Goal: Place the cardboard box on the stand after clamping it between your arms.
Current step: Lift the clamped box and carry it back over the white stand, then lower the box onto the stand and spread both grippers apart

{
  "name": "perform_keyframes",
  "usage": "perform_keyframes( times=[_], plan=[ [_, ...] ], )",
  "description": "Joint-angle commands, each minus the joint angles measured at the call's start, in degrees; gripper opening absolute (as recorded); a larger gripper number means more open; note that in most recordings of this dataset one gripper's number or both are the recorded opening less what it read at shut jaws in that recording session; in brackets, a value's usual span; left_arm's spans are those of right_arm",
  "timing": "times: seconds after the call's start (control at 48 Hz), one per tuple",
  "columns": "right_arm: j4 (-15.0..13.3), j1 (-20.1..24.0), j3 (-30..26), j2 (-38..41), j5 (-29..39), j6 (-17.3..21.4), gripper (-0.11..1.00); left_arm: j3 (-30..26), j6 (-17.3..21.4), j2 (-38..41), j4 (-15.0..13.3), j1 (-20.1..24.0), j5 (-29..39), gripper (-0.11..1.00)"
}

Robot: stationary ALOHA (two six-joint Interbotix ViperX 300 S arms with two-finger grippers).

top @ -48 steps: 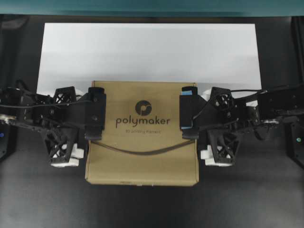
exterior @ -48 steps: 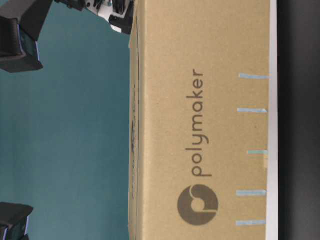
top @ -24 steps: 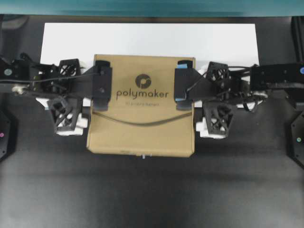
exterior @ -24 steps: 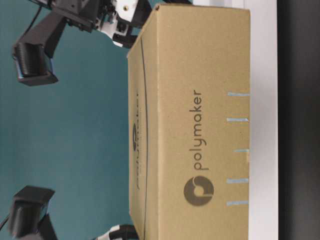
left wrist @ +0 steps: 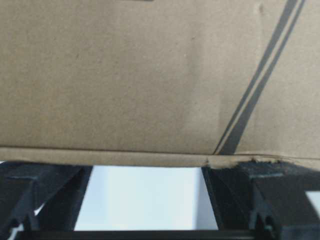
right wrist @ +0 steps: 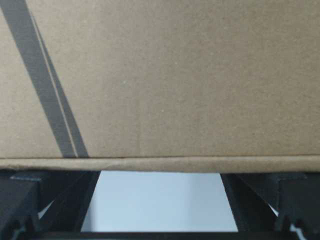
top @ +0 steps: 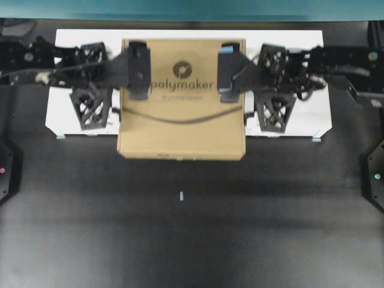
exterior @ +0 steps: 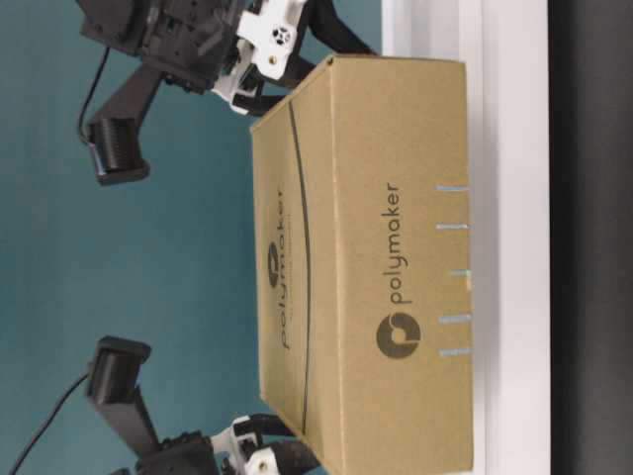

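Left tool (top: 115, 81) spread wide, lattice fingers (top: 90, 109) set flat against the left side of the cardboard box (top: 180, 127); right tool (top: 252, 84) spread just as wide, pressed against the opposite side. Nothing gripped inside either tool, box squeezed between the two. Lay beneath it all, dark tabletop (top: 180, 240), bare across the near half. Sat at the far side of that tabletop, white stand (top: 307, 117), wide and low, showing to the left and right of the box. Box placed over the middle of the stand, far edge near the stand's far edge, near edge jutting past the stand's front edge above the tabletop. Could not tell whether resting on the stand or held just clear of it. Carried a black "polymaker" logo (top: 183, 84), a round emblem above it and a curved dark line across the top. Reached over the box top from each side, a black camera block (top: 138, 71). Filled both wrist views, brown box wall, with finger tips below it. Marked the stand's front right corner, small bluish mark (top: 316, 139). Lay alone on the tabletop in front of the box, tiny pale mark (top: 181, 195).
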Motion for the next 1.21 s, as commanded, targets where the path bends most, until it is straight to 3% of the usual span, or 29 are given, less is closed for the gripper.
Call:
perform_keyframes(
  times=[0.0, 0.459, 0.729, 0.938, 1.188],
  plan=[
    [0.62, 1.32, -4.04, 2.02, -4.31, -2.55, 0.81, -6.15, -0.88, 0.62, -0.44, 0.88, -4.75, 0.76],
    [0.62, -3.34, -2.72, 5.54, -7.38, -8.17, 0.81, -6.42, 1.58, 4.66, -0.44, 5.98, -4.83, 0.76],
    [0.62, -5.45, -2.81, 6.68, -7.82, -10.99, 0.81, -6.24, 7.12, 6.15, -0.44, 6.86, -7.12, 0.76],
    [0.62, -7.56, -0.62, 5.45, -7.73, -10.72, 0.81, -2.64, 11.25, 4.31, -0.44, 8.0, -8.7, 0.76],
    [0.53, -8.53, 3.69, 2.81, -9.32, -10.37, 0.81, 3.43, 13.62, -0.26, -0.44, 10.28, -8.79, 0.76]
  ],
)
